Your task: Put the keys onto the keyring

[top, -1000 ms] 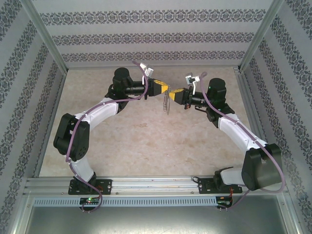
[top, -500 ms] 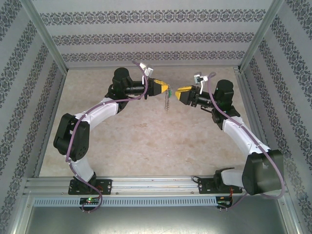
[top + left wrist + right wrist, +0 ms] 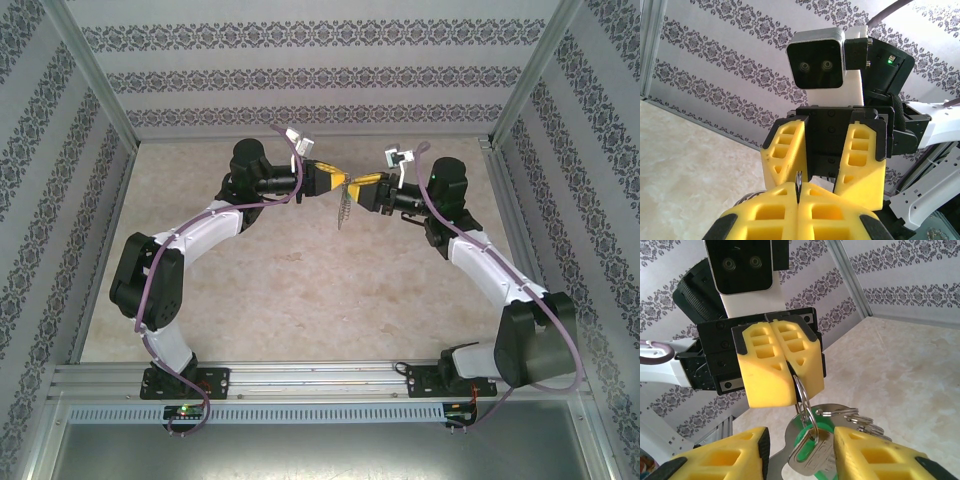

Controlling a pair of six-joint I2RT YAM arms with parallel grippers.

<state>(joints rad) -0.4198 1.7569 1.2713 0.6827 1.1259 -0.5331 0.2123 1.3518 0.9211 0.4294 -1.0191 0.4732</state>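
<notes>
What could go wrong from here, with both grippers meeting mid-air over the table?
1. The left gripper pinches the keyring by a thin edge at its fingertips; a nudge might slip it and drop the bunch to the table.
2. The right gripper stands open around the loosely hanging green-headed key; closing may catch the chain of small rings beside it instead.
3. The fingertips of both grippers are close; advancing risks a bump.

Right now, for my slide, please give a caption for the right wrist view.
Left hand pinches the keyring while the green-headed key hangs between the open fingers of the right hand.
</notes>
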